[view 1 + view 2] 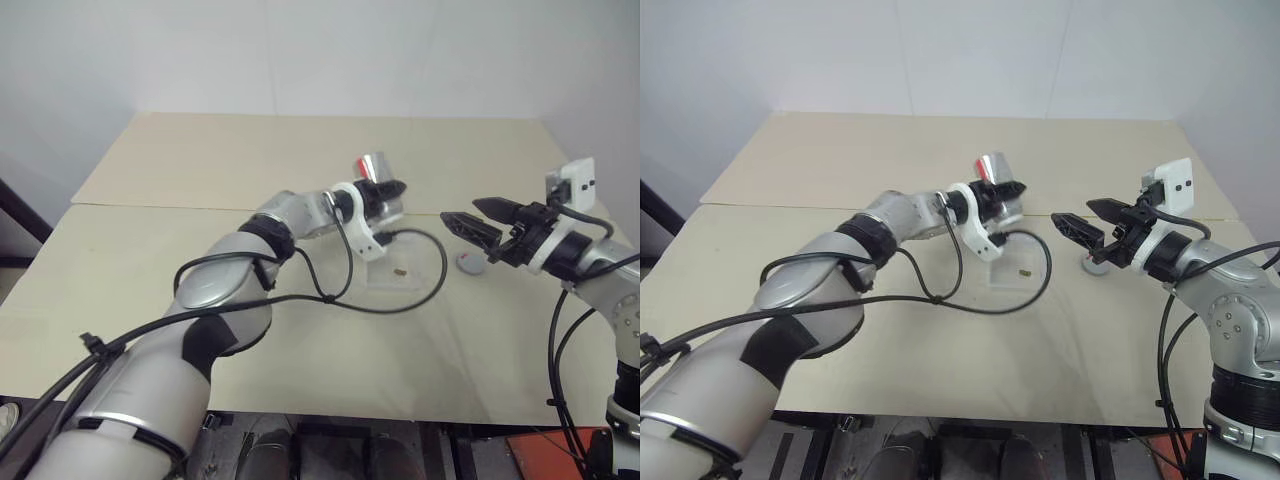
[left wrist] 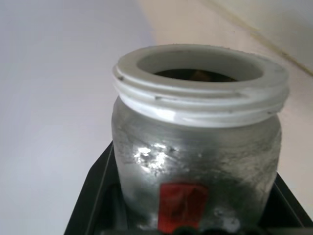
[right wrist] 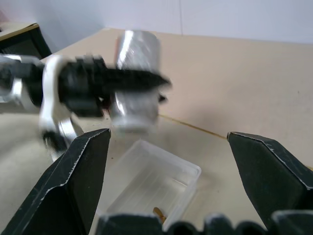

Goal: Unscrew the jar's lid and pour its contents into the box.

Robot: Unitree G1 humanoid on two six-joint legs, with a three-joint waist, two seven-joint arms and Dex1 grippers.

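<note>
The left gripper is clamping the jar by its body, holding it up above the box with its open mouth tipped down so the contents are dropping into the clear tray, where one bit is lying. The right gripper is hanging off to the side, jaws spread wide and empty, the lid lying on the table just below it.
</note>
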